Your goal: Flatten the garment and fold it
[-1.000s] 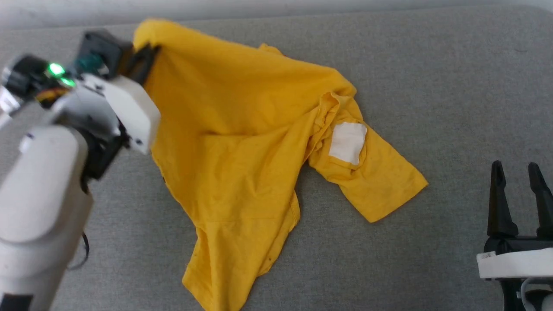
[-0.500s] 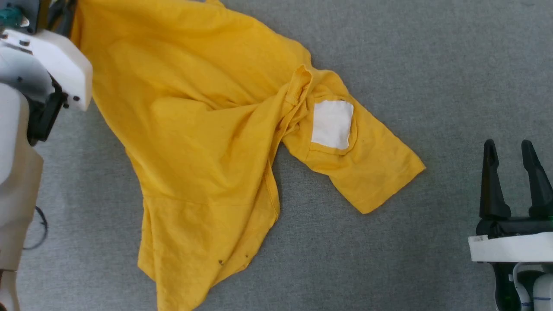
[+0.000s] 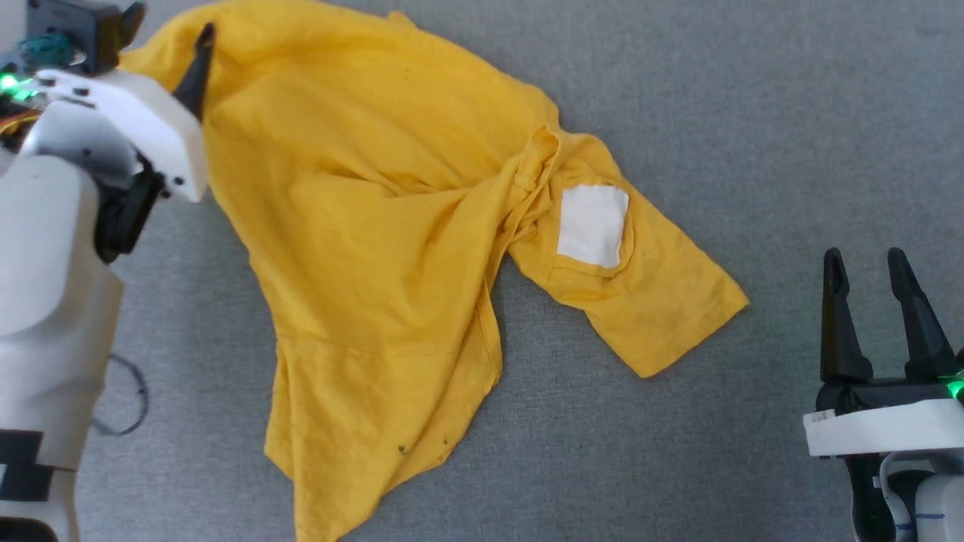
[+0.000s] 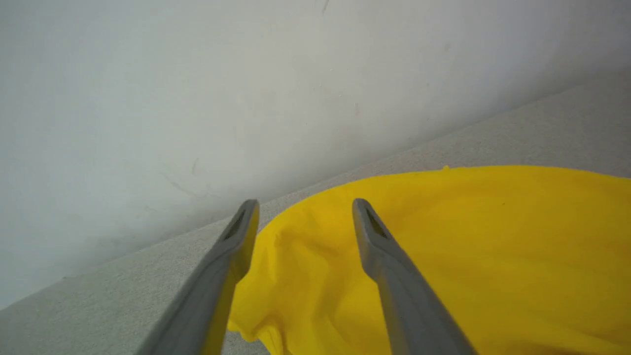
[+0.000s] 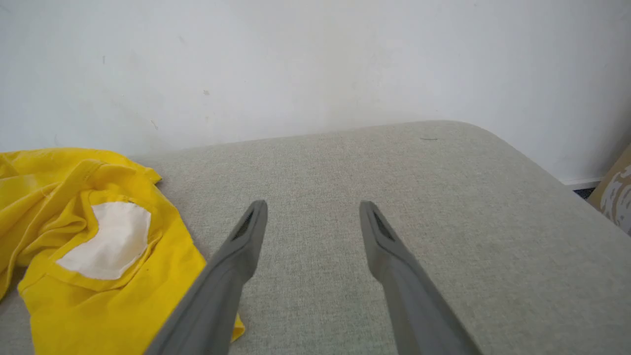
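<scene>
The garment is a mustard-yellow T-shirt lying crumpled and partly spread on the grey surface, plain side up. One sleeve sticks out to the right, and a white patch shows by the twisted collar. My left gripper is open at the shirt's far left corner. In the left wrist view the garment lies loose under and between the spread fingers of the left gripper. My right gripper is open at the lower right, away from the sleeve. In the right wrist view the right gripper hangs over bare surface beside the garment.
The grey padded surface ends at a white wall behind the shirt. Its far right corner is rounded. A cardboard box stands beyond that edge. Bare surface lies right of the shirt.
My left gripper has opened and let go of the shirt's far left corner, and the cloth has slumped onto the surface. The head camera shifted. My right gripper stayed open.
</scene>
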You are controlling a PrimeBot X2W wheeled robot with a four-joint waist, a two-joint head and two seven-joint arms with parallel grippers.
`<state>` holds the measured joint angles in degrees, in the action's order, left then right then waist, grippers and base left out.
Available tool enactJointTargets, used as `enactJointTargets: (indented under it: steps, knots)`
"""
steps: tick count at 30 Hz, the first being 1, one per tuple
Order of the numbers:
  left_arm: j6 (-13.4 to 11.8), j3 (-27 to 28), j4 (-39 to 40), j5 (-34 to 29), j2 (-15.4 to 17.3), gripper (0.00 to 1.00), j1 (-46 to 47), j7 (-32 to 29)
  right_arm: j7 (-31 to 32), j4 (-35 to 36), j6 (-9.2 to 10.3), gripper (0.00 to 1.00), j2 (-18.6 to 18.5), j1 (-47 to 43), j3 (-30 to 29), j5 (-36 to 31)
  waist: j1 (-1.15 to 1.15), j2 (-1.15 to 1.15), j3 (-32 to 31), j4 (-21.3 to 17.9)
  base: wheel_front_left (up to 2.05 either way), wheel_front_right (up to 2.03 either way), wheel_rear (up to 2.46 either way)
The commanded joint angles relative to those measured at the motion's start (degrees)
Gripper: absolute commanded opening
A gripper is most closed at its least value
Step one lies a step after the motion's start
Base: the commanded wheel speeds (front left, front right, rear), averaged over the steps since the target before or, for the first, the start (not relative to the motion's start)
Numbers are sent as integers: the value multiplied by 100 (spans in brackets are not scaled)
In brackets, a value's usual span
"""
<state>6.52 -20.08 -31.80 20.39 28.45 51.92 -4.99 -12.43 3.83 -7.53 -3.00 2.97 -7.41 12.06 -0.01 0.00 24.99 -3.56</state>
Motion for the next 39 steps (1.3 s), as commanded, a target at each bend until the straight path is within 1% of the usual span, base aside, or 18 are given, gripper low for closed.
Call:
enactJointTargets:
  steps: [1,3,7,10,12,14,16,19,21,25,28,29,30,31,35,39]
  knots:
    - [34,-35,190,79,-79,100,-67,17,18,-25,4,100,13,-25,-32,-25,1,0,-420,126,0,0,0]
    - [50,-135,508,188,-192,100,-125,-68,37,-49,4,100,13,-82,-76,-19,1,0,-597,154,0,0,0]
    - [69,-473,1231,398,-478,100,-348,-470,80,-85,4,100,13,-197,-158,-4,1,0,-836,208,0,0,0]
    - [42,-764,1677,451,-757,100,-600,-697,93,-103,4,100,13,-268,-195,17,1,0,-930,237,0,0,0]
    - [-3,-1028,1840,326,-896,100,-752,-811,97,-113,4,100,13,-287,-202,30,1,0,-941,246,0,0,0]
    - [-67,-1260,1809,237,-1030,100,-906,-961,110,-108,4,100,13,-280,-185,38,1,0,-916,236,0,0,0]
    - [-108,-1440,1605,208,-1131,100,-1038,-1161,125,-79,4,100,13,-250,-143,41,1,0,-852,200,0,0,0]
    - [-152,-1581,1220,218,-1241,100,-1107,-1389,152,1,4,100,13,-216,-93,23,1,0,-703,140,0,0,0]
    - [-178,-1585,1032,299,-1355,100,-1118,-1421,170,40,4,100,13,-212,-111,2,1,0,-599,114,0,0,0]
    - [-110,-1673,829,456,-1515,100,-1094,-1503,195,116,4,100,13,-213,-179,-22,1,0,-431,96,0,0,0]
    - [-51,-1787,704,497,-1509,100,-1046,-1617,205,144,4,100,13,-194,-176,-24,1,0,-370,78,0,0,0]
    - [-36,-1820,663,514,-1503,55,-1036,-1651,208,150,4,100,13,-185,-170,-23,1,0,-359,70,0,0,0]
    - [-24,-1839,637,533,-1503,7,-1023,-1653,210,154,4,100,13,-174,-165,-20,1,0,-352,63,0,0,0]
    - [-9,-1872,613,552,-1505,0,-1013,-1660,209,154,4,100,13,-163,-160,-17,1,0,-352,58,0,0,0]
    - [44,-2005,666,660,-1504,0,-976,-1605,196,112,4,100,13,-145,-164,-12,1,0,-425,69,0,0,0]
    - [71,-2135,1060,823,-1548,0,-984,-1521,189,40,4,100,13,-184,-203,-11,1,0,-603,132,0,0,0]
